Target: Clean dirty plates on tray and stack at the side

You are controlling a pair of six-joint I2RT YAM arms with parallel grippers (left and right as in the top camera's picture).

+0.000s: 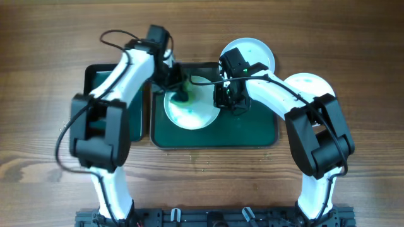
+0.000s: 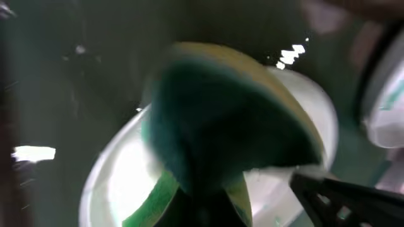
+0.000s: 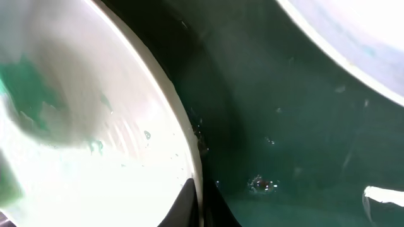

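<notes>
A white plate with a teal smear lies at the left of the dark green tray. My left gripper is shut on a yellow and green sponge and presses it onto this plate. My right gripper is shut on the plate's right rim; in the right wrist view the fingers pinch the rim of the plate over the wet tray. A second plate lies at the tray's far edge. A third plate lies to the right of the tray.
A smaller green tray lies to the left of the large one, mostly under my left arm. The wooden table lies all around. The second plate's rim shows in the right wrist view and a plate shows at the left wrist view's right edge.
</notes>
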